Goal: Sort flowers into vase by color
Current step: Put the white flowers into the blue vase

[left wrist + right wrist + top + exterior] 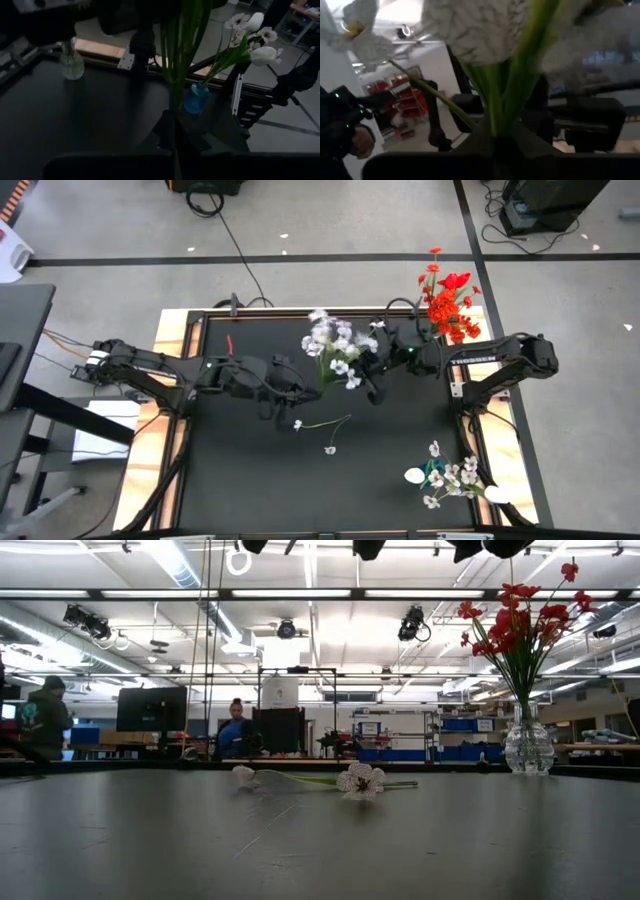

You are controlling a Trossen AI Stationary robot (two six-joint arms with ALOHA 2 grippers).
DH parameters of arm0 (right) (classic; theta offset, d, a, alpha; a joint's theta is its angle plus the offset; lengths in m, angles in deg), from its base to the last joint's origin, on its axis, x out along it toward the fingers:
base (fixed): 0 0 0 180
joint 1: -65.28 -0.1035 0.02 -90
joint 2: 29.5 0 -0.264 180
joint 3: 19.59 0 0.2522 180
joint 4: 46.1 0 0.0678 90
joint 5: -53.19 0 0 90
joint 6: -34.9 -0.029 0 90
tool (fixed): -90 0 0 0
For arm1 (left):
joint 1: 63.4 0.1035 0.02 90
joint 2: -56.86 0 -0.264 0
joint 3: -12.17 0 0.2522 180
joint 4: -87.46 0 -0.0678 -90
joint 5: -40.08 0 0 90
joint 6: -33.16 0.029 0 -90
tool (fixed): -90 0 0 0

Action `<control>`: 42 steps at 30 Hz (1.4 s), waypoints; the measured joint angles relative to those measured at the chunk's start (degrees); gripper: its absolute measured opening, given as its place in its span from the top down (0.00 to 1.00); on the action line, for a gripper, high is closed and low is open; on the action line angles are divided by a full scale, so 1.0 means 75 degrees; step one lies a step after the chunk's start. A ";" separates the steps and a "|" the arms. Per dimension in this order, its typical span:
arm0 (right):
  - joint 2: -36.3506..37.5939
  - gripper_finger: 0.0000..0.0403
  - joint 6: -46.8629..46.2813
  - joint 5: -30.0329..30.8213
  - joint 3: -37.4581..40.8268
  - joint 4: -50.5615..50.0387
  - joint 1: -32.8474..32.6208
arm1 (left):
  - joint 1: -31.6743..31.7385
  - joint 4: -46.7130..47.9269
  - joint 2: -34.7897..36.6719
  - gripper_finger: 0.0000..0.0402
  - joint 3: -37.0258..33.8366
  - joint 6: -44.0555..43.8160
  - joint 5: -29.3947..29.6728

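**White bunch being passed between the arms above mid-table**

Both grippers are meeting over the middle of the table at the bunch of white flowers (333, 348). The left gripper (300, 387) is pinching the green stalks, its jaws pressed together on them in its wrist view. The right gripper (372, 372) is also clamping stalks, with the white blooms looming just above its fingers. So the step in hand looks like a handover of the white stems. The red flowers (447, 302) are already standing in the glass vase (527, 745) at the far right corner. More white flowers (448, 476) are sitting in the blue vase (195, 98) near the right front, and a loose stem (322, 422) is lying on the mat. Next, one gripper probably needs to let go so the other can carry the bunch to the blue vase, stalks down.
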 joint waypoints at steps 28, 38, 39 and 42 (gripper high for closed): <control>0.6724 0.97 0.1428 0.1604 0.0000 -1.0694 -0.0643 | -0.0010 0.2047 -0.0023 0.63 0.0000 -0.2676 0.1371; 0.8944 0.97 0.0058 0.0347 0.1424 -1.1026 -0.1406 | -0.0015 0.1274 -0.0023 0.63 0.0003 -0.3285 0.2255; 0.9138 0.97 -0.0098 0.0056 0.1673 -1.0883 -0.1426 | -0.0034 0.1287 -0.0023 0.63 0.0003 -0.3442 0.2369; 0.9669 0.97 -0.0446 -0.0400 0.2335 -1.0075 -0.1446 | -0.0122 0.1272 -0.0066 0.63 0.0003 -0.3818 0.2758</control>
